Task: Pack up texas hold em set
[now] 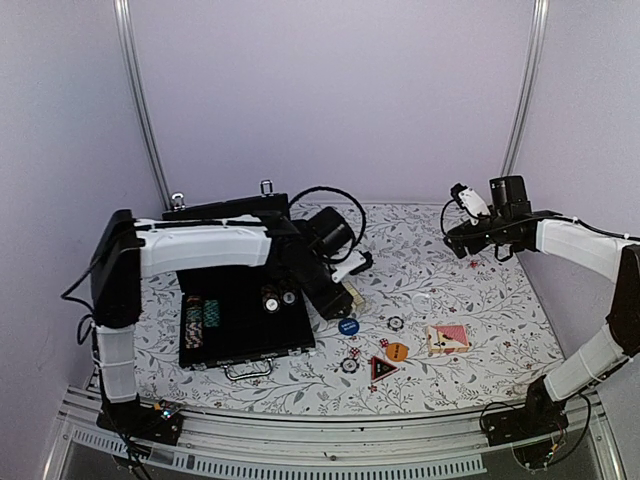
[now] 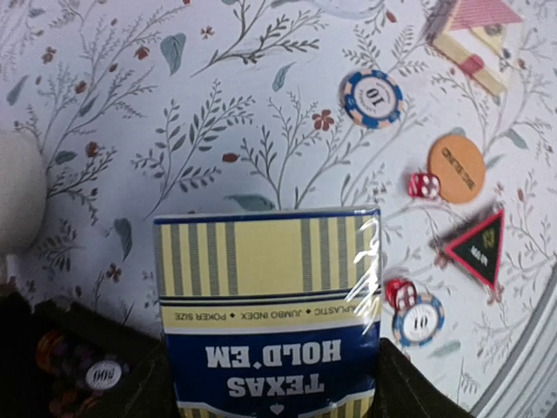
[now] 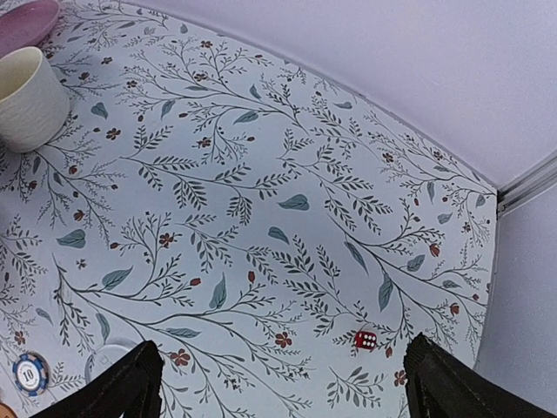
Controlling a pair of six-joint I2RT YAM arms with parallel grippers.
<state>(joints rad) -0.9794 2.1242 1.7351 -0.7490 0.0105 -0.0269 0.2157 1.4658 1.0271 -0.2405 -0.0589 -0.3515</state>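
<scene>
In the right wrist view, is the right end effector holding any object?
No, the right end effector is open, its fingers stand wide apart with nothing between them, and the red die lies loose on the tablecloth below.

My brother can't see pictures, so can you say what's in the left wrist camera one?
A blue deck marked Texas Hold'em sits gripped between the jaws over a flowery cloth. Beyond it lie two chips, two red dice, an orange button, a triangle marker and a red deck.
</scene>
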